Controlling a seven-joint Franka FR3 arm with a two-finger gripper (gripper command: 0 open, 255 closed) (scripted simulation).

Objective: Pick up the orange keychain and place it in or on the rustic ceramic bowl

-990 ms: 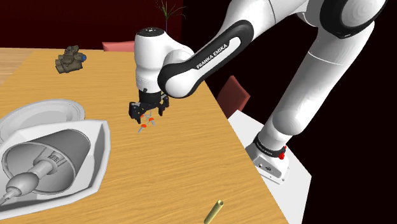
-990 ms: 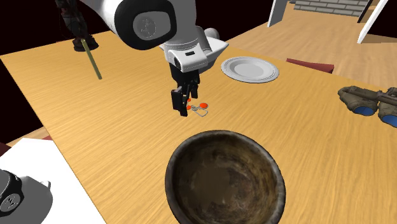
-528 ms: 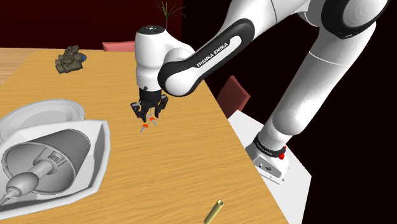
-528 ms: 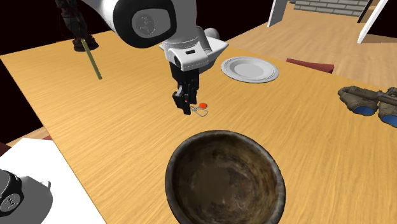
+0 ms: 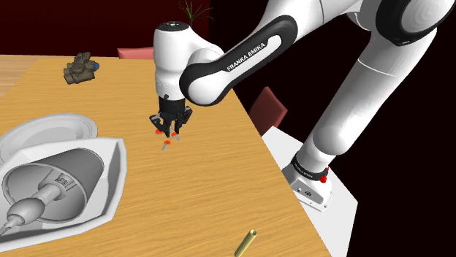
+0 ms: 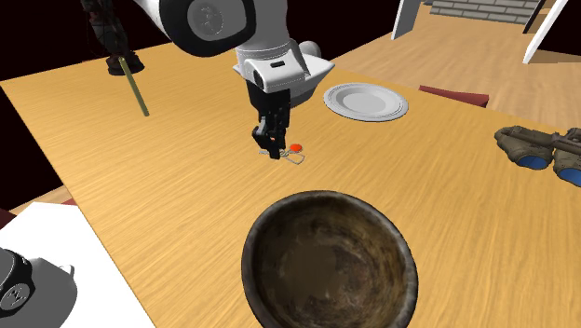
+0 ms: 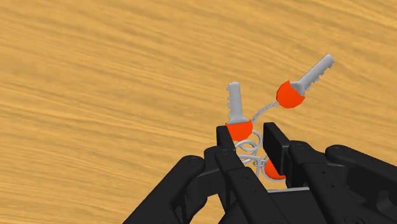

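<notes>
My black gripper [image 7: 249, 143] is shut on the orange keychain [image 7: 240, 129], its fingers clasping the wire ring. Two grey keys with orange caps stick out past the fingertips over the wooden table. In the shoulder view the gripper [image 5: 169, 130] points straight down near the table's middle, with an orange key [image 5: 166, 143] just below it. In the second exterior view the gripper [image 6: 272, 149] stands beyond the dark rustic bowl [image 6: 257, 244], and an orange cap [image 6: 296, 147] shows beside it, close to the tabletop. The bowl sits upright and empty.
A white plate [image 6: 365, 101] lies beyond the gripper. Binoculars [image 6: 547, 149] rest at the second exterior view's right. A thin brass rod [image 5: 246, 242] lies near the table's front edge. A large white funnel-shaped object [image 5: 66, 182] and the plate [image 5: 44, 131] sit at the shoulder view's left.
The fingers stood open around the keychain and have since closed on its ring. The hand has risen slightly, drawing the keys with it.
</notes>
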